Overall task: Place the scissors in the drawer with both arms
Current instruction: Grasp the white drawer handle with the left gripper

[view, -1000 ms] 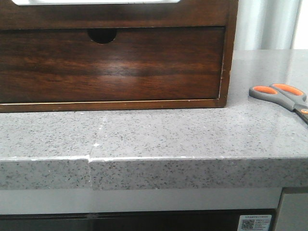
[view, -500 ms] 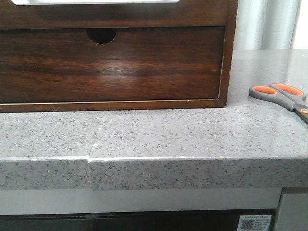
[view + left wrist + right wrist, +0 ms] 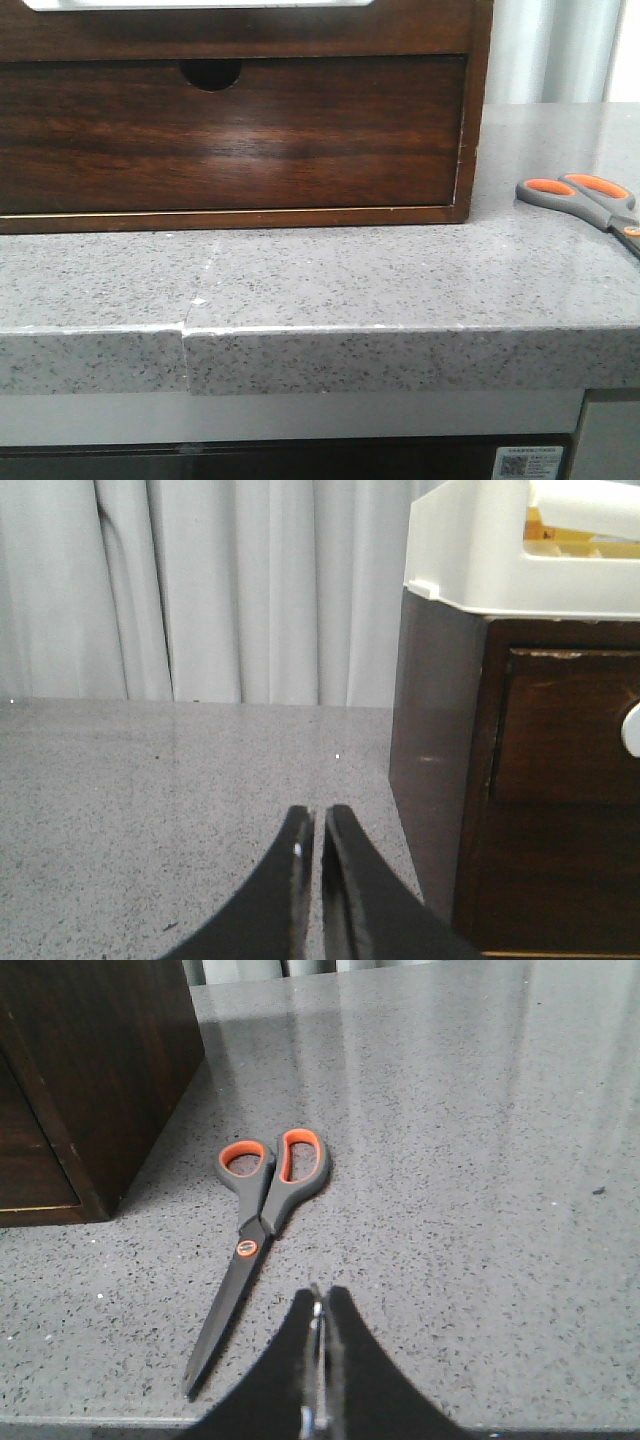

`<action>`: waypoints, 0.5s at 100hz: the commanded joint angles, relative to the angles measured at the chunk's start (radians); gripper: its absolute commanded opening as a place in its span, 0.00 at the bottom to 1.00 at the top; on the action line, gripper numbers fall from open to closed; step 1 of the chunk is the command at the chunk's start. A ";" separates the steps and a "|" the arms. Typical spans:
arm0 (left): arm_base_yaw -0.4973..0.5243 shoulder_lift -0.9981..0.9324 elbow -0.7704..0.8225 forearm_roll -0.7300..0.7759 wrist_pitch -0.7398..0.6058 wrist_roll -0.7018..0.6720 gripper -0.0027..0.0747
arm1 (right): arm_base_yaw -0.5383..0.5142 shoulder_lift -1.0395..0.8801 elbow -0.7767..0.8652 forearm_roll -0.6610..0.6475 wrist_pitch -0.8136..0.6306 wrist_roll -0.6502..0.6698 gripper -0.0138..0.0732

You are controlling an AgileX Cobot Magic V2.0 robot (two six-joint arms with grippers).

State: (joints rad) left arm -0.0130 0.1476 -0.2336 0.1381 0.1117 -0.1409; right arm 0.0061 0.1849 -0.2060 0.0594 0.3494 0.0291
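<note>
Grey speckled countertop held the scissors flat beside the wooden box, clear of the shut drawer, while the left gripper and right gripper hovered pinched together and empty, nothing yet grasped.

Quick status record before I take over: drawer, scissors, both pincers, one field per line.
drawer: fully shut, front flush with the wooden box, finger notch at the top edge
scissors: blades closed, lying flat on the grey counter right of the box, not touching it
left pincer: shut, empty, beside the box's left side
right pincer: shut, empty, just short of the scissors
task progress: nothing grasped, drawer not yet opened
</note>
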 commanded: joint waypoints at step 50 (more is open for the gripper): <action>-0.219 0.281 -0.066 0.281 -0.347 -0.010 0.48 | 0.000 0.021 -0.037 0.000 -0.072 0.001 0.09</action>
State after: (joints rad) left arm -0.1589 0.3543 -0.2399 0.3211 -0.1322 -0.1427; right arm 0.0061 0.1849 -0.2060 0.0594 0.3510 0.0291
